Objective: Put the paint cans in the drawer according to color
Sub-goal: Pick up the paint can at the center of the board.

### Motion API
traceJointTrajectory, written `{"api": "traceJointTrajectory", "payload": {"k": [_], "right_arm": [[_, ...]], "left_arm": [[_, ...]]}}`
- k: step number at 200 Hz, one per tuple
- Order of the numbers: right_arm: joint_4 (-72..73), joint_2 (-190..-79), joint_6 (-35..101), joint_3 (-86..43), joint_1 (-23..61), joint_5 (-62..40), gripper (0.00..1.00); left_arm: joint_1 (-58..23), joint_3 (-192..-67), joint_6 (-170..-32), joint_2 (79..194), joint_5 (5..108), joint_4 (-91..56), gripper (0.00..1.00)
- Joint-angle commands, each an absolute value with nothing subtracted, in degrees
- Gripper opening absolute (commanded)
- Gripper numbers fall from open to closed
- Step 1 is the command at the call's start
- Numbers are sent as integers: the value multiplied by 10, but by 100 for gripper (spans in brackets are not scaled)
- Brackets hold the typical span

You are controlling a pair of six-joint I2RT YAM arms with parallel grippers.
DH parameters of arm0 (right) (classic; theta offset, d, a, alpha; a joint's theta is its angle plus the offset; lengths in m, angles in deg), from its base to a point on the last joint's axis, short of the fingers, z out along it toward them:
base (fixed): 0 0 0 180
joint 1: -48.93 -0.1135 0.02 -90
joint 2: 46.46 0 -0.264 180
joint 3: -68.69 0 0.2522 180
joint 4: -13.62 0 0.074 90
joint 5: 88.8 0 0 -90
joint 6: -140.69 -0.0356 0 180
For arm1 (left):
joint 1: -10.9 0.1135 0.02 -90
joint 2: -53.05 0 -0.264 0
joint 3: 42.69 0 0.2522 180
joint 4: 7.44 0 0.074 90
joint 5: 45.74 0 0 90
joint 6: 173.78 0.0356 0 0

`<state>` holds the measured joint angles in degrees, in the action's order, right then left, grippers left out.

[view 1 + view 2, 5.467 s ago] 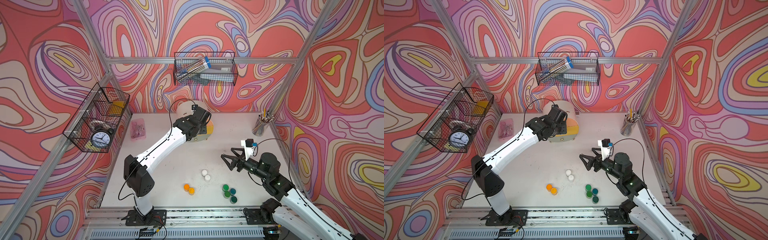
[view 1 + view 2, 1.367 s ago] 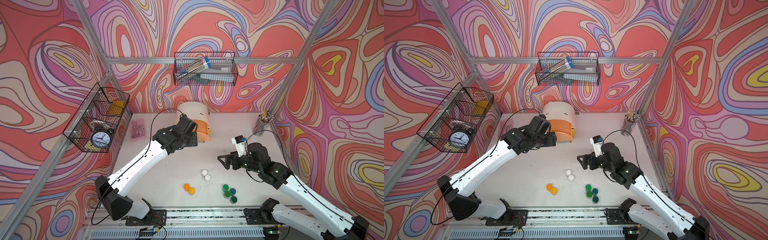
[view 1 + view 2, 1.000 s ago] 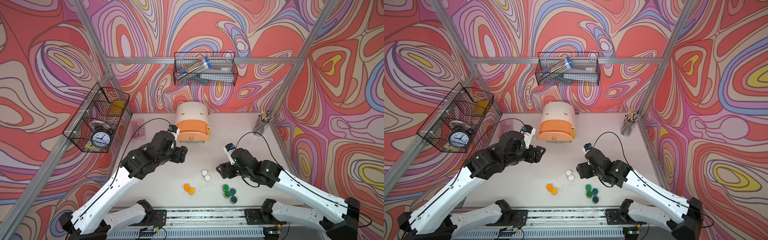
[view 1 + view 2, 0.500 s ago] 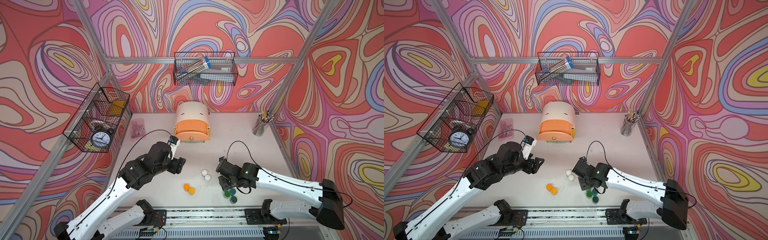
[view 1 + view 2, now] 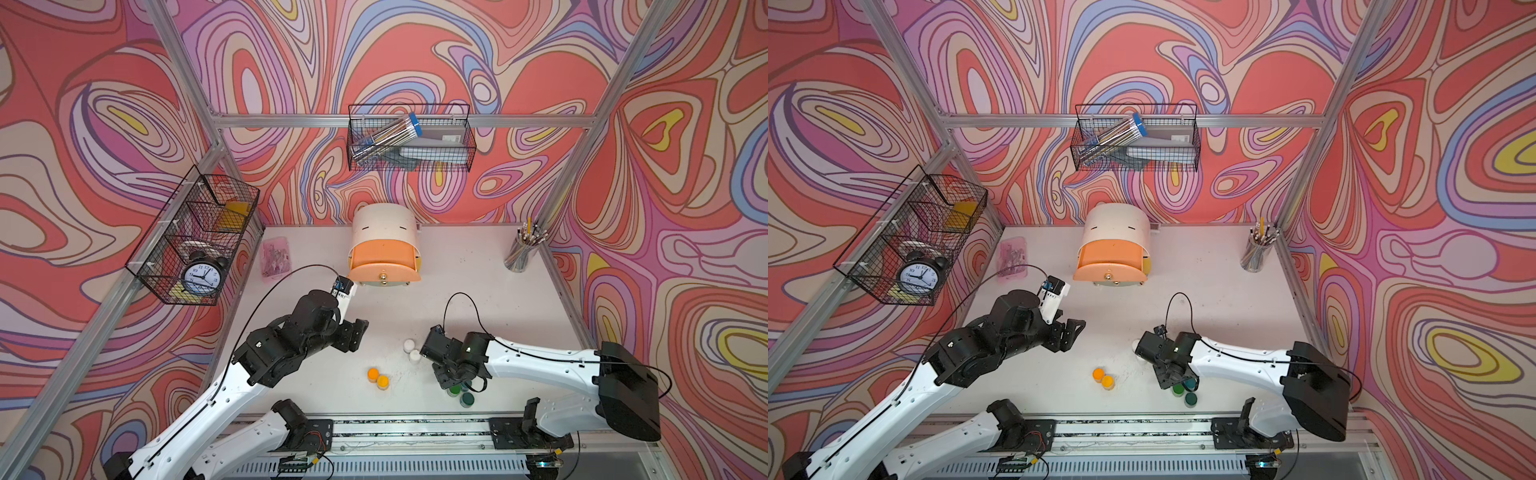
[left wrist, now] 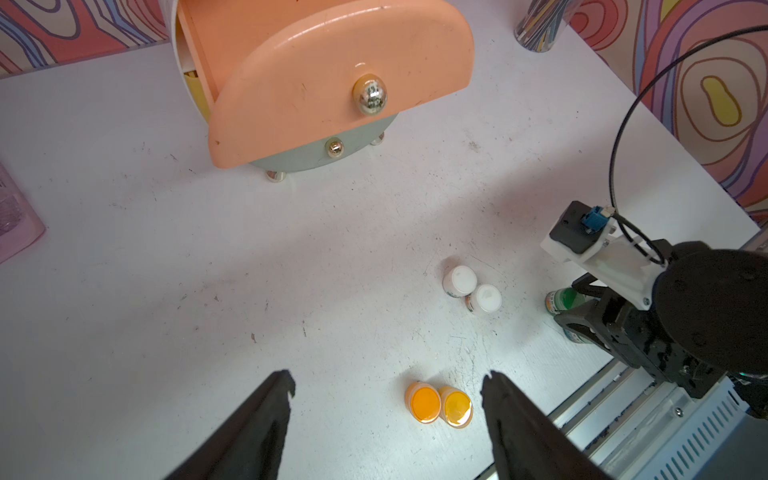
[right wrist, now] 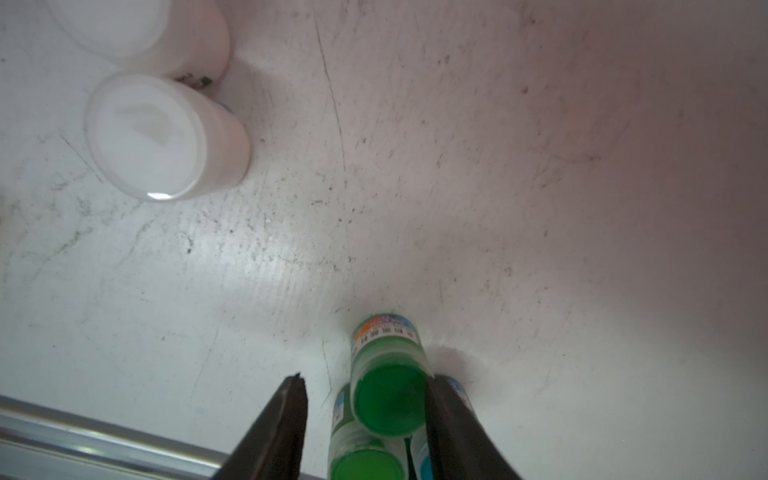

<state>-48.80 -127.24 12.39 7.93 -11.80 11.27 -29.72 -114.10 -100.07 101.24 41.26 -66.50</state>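
The cream drum drawer stands at the back with its peach top drawer pulled out. Two orange paint cans and two white ones stand in mid-table. Green and teal paint cans cluster near the front rail. My right gripper points down over that cluster, jaws open around one green can. One finger touches the can and the other stands apart from it. My left gripper hovers open and empty above the table, left of the orange cans.
A clear pencil cup stands at the back right and a pink box at the back left. Wire baskets hang on the left wall and the back wall. The metal front rail runs just in front of the green cluster.
My right gripper has dropped forward onto the green cans and its jaws have narrowed around one. The left gripper has drawn back from the drawer and opened wider.
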Motion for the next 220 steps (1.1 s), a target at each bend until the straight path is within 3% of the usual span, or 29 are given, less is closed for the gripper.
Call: {"api": "traceJointTrajectory", "payload": {"k": [1, 77, 124, 181, 220], "right_arm": [[-479, -1284, 127, 86, -121, 131, 48], [-539, -1250, 103, 61, -121, 171, 51], [-496, -1273, 104, 88, -121, 145, 50], [-475, -1324, 104, 95, -120, 153, 48], [-464, -1313, 104, 97, -120, 159, 40]], "left_arm": [[-298, -1135, -998, 1010, 405, -659, 79], [-298, -1135, -997, 1013, 400, -662, 79], [-298, -1135, -995, 1014, 395, -662, 79], [-298, -1134, -996, 1016, 396, -664, 79], [-298, -1134, -995, 1017, 393, -663, 79]]}}
